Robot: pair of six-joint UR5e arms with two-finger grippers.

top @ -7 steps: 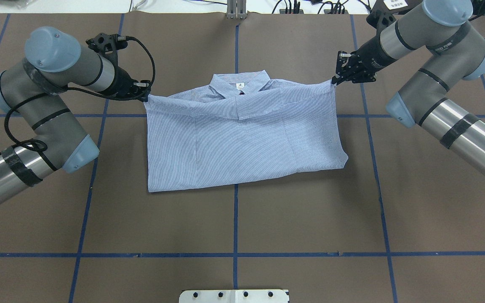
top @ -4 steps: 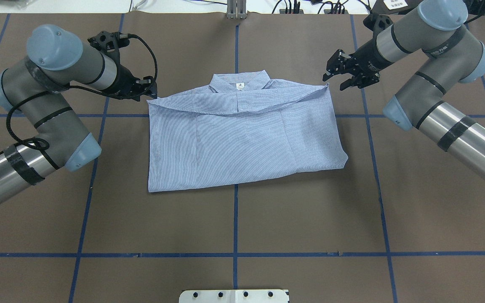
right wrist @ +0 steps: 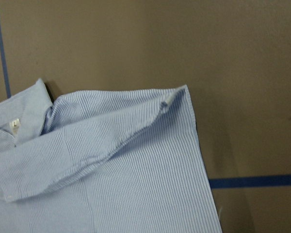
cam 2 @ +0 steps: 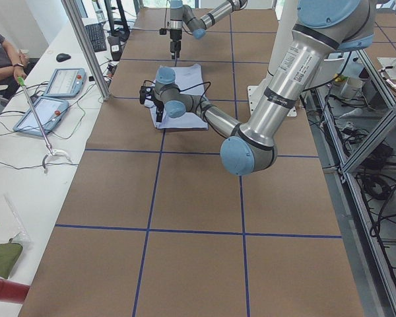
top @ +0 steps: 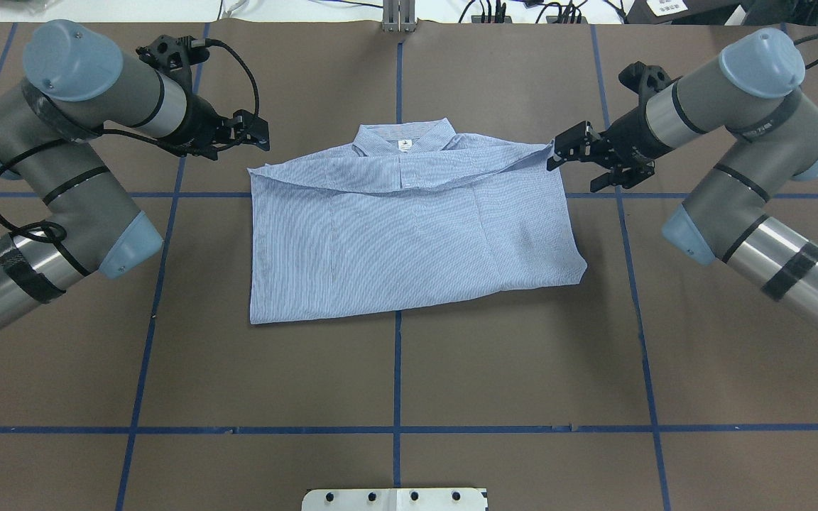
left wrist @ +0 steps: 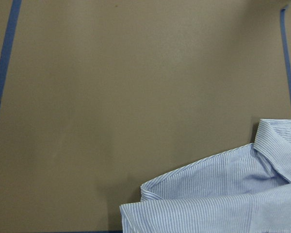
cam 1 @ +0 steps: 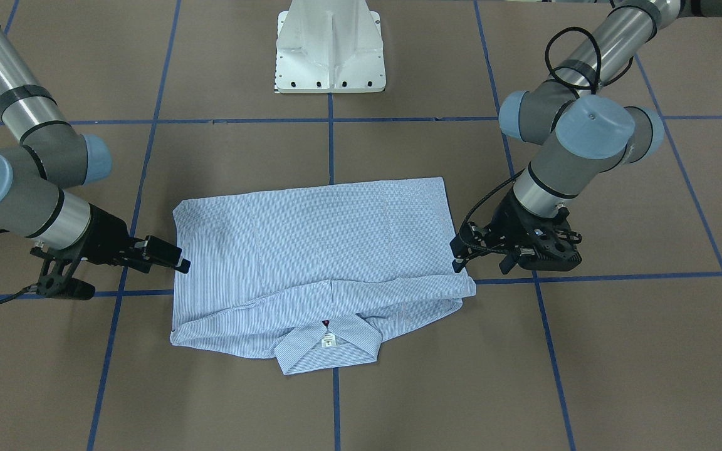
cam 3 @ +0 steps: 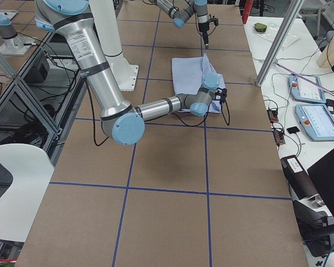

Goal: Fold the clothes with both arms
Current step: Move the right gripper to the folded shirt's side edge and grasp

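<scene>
Left side: silver-grey tubular left arm with light-blue joint caps [top: 61, 149] comes in from the left edge. Its black two-finger left gripper [top: 253, 133] hangs off the far left corner of the shirt, near it but apart. Fingers spread, nothing between them.

Centre: light blue-and-white finely striped button-up shirt [top: 409, 248] lies folded into a rough rectangle in the middle of the brown paper-covered table crossed by blue tape lines [top: 409, 383]. Pointed collar [top: 380, 138] at the far edge, small white neck label [top: 403, 145] showing. A loose folded-over band of cloth runs across just near of the collar. Near right corner juts out to the right. White metal base plate [top: 395, 499] at the near edge.

Right side: matching silver-grey right arm [top: 735, 128] reaches in from the right. Its black right gripper [top: 571, 176] sits just beside the shirt's far right corner, fingers apart and clamping nothing (the wrist view shows that corner lying loose). One fingertip is close to the cloth; contact cannot be told.
</scene>
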